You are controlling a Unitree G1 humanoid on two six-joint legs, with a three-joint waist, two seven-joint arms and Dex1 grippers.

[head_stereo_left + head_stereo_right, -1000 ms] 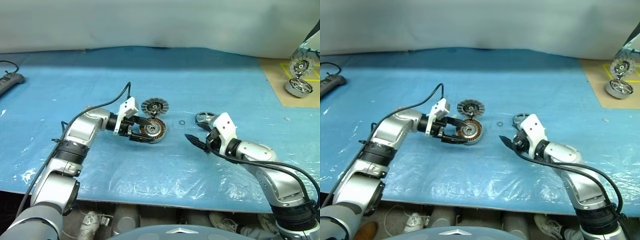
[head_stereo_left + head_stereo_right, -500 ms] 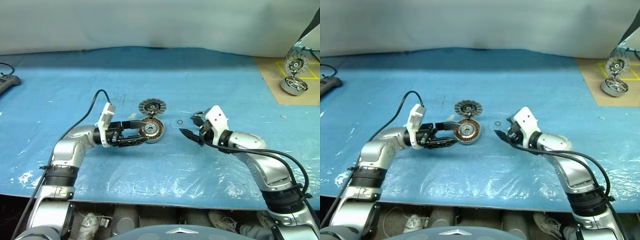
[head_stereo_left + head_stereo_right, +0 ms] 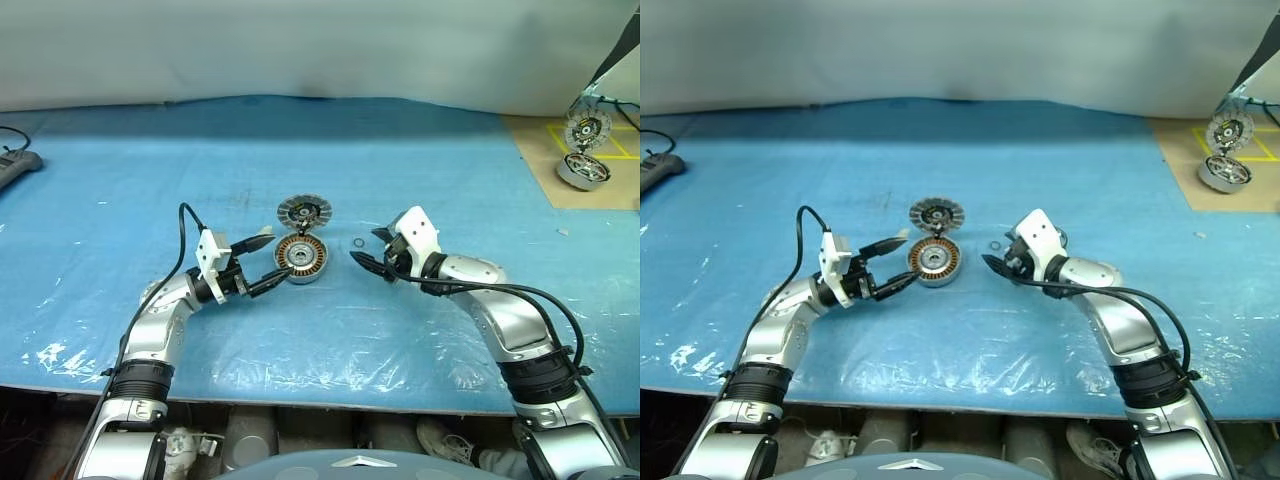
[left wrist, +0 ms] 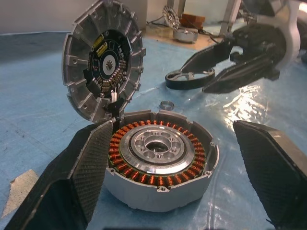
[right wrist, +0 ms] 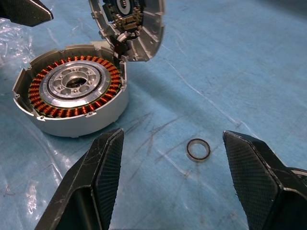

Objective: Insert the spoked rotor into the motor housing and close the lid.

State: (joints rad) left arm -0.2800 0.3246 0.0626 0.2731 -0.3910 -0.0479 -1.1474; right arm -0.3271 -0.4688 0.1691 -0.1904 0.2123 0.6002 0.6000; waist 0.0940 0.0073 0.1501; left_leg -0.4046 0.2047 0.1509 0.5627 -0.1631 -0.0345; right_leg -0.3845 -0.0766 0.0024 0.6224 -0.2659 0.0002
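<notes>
Nothing is inserted yet: the motor housing (image 3: 301, 258) sits open, its lid (image 3: 306, 211) upright behind, the spoked rotor (image 4: 190, 78) just beyond it on the right gripper's (image 3: 365, 263) side, and both that and the left gripper (image 3: 266, 262) gape wide, holding nothing.
</notes>
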